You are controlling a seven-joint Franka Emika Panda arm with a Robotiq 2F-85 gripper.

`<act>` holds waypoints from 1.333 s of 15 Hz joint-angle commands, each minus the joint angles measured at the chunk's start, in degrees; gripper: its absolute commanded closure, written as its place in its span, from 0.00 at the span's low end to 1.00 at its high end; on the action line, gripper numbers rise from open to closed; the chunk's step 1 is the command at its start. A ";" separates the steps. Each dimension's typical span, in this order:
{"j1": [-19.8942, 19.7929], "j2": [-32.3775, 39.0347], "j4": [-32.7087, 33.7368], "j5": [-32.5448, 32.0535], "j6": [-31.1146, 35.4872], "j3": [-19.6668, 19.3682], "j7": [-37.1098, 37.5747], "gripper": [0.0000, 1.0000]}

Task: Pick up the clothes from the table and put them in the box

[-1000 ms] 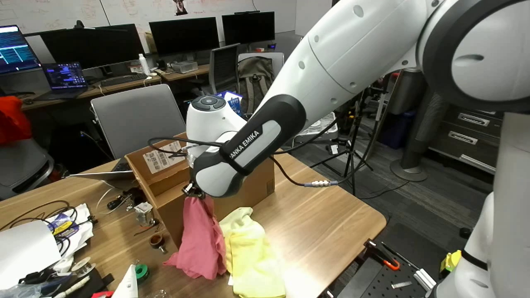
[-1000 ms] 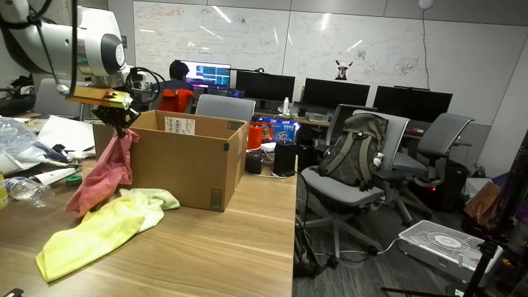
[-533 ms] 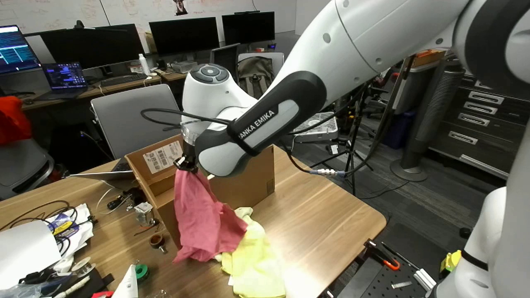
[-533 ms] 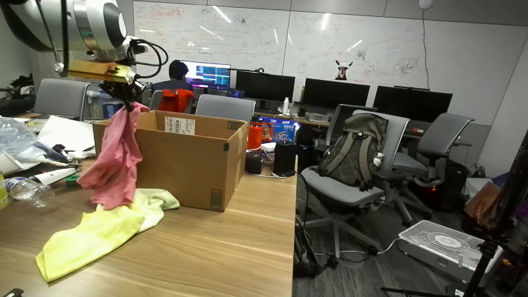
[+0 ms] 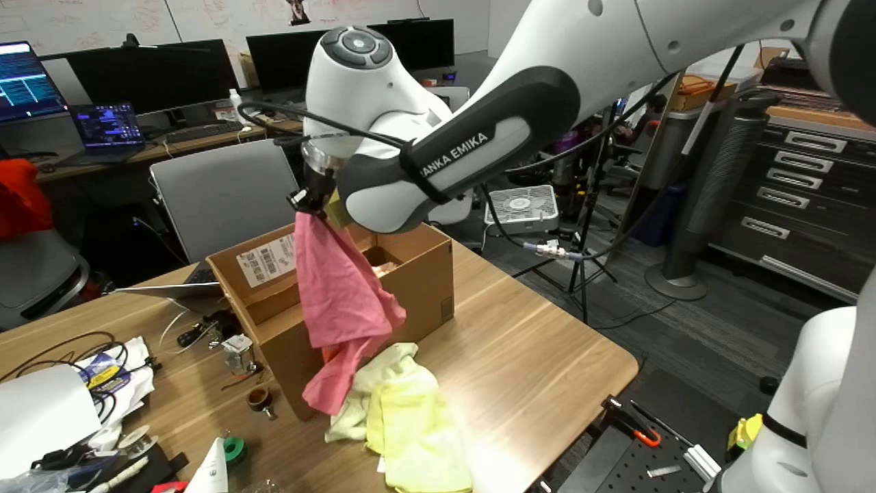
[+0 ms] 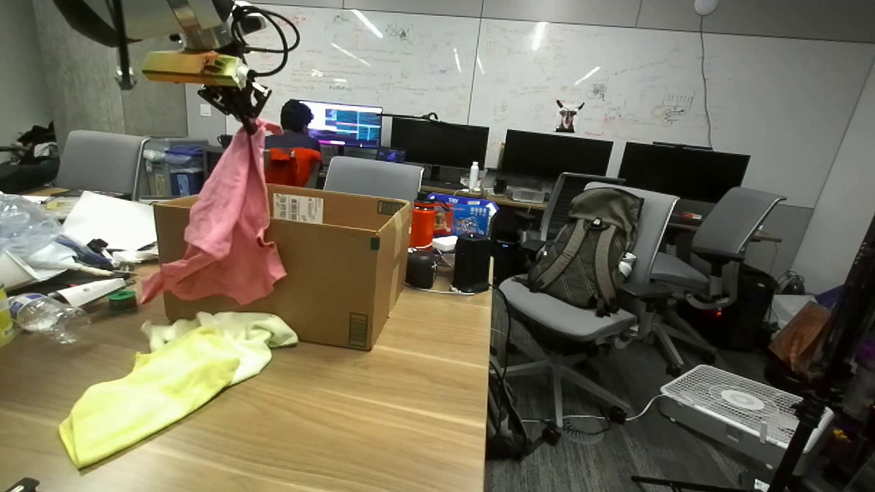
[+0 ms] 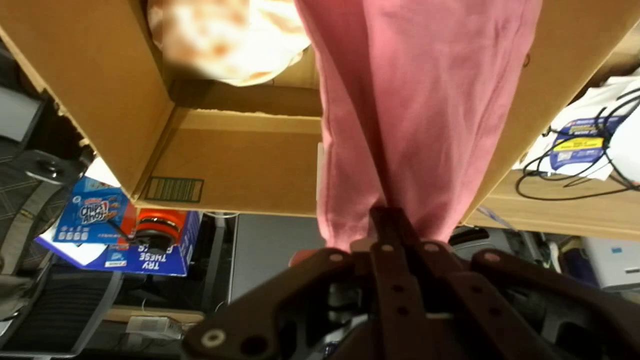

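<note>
My gripper (image 6: pixel 251 127) is shut on a pink cloth (image 6: pixel 232 225) and holds it up by one end. In an exterior view the cloth (image 5: pixel 345 294) hangs in front of the cardboard box (image 5: pixel 417 294), its lower end above a yellow cloth (image 5: pixel 421 424). The gripper is above the box's rim. In the wrist view the jaws are together on the pink cloth (image 7: pixel 425 100), over the open box (image 7: pixel 240 165). A white and orange-brown patterned cloth (image 7: pixel 225 40) lies inside the box. The yellow cloth, with a pale end, lies on the table beside the box.
The table (image 6: pixel 383 410) also holds papers and cables (image 5: pixel 109 376), a plastic bottle (image 6: pixel 51 316) and a green roll (image 5: pixel 234 448). An orange bottle (image 6: pixel 422 222) and black items stand behind the box. Chairs (image 6: pixel 574 307) stand beyond the table.
My gripper has risen with the pink cloth and moved toward the box. The cloth has lifted off the table and off the yellow cloth, uncovering more of its pale end.
</note>
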 commanded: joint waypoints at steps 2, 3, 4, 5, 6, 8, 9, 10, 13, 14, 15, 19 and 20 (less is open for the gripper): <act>0.15 -2.51 5.17 -3.17 -3.70 -1.72 4.30 1.00; 0.18 -2.63 6.33 -3.63 -4.63 -1.93 4.86 1.00; 0.24 -2.66 7.64 -4.41 -5.43 -2.18 5.71 1.00; 0.28 -2.68 8.59 -5.24 -6.15 -2.38 6.43 1.00; 0.28 -2.64 9.82 -5.65 -7.16 -2.41 6.90 1.00; -2.58 -2.37 11.93 -6.69 -8.80 0.54 7.88 1.00; -2.94 -2.17 13.04 -7.16 -9.62 0.94 8.25 1.00; -3.23 -1.93 14.07 -7.99 -10.19 1.24 9.02 1.00; -3.87 -1.30 16.93 -9.25 -11.89 2.09 10.48 1.00; -4.01 -1.06 17.89 -9.77 -12.45 2.33 11.00 1.00; -4.15 -0.82 18.71 -10.09 -12.86 2.54 11.42 1.00; -4.17 -0.37 19.50 -12.21 -12.79 2.84 14.07 1.00; -4.17 -0.31 19.65 -12.65 -12.84 2.91 14.62 1.00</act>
